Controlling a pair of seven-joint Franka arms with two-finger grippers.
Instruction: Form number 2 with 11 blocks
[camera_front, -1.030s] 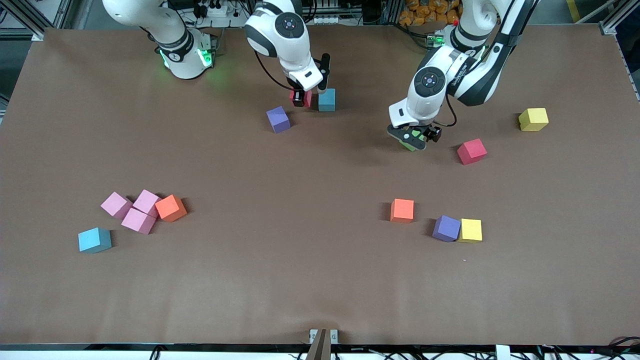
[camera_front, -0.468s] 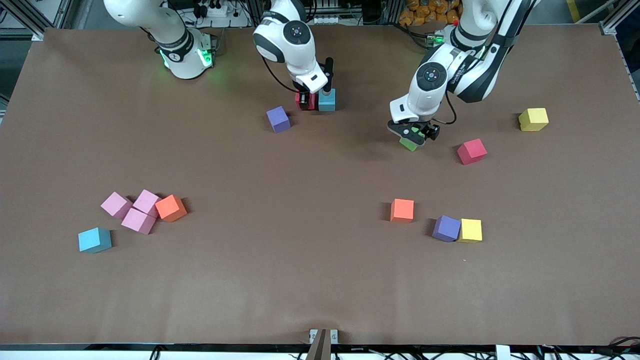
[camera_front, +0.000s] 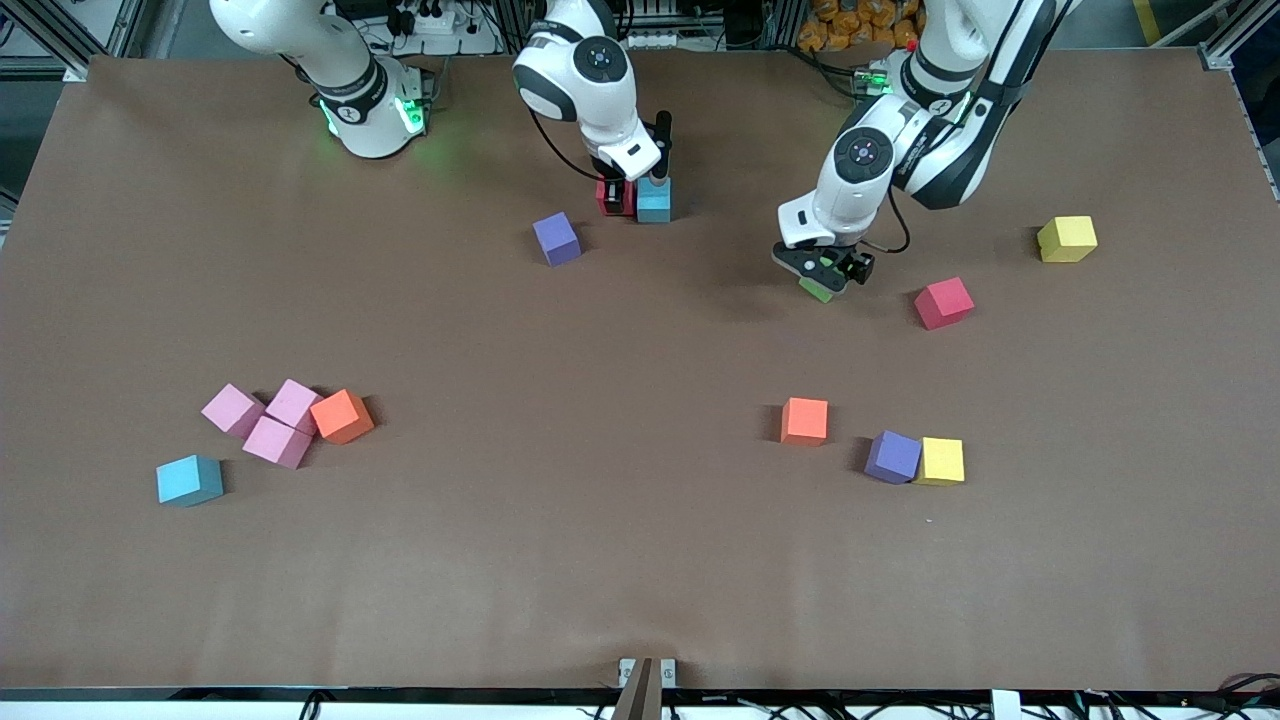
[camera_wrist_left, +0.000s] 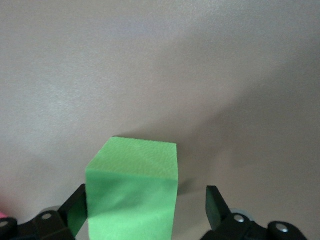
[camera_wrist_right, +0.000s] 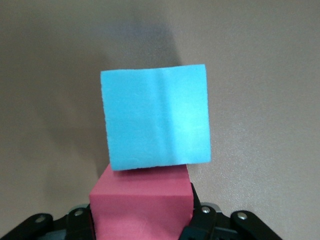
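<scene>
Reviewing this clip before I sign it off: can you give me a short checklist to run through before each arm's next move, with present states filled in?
1. Right pincer shut on the red block: ok.
2. Red block brought up beside the light blue block: ok; whether it rests on the table: cannot tell.
3. Left pincer open around the green block: ok, gap shows at one finger.
4. Green block gripped: not ok, no grip yet.
5. Purple block apart from the placed pair: ok.
6. Red and light blue faces squarely aligned: cannot tell.
</scene>
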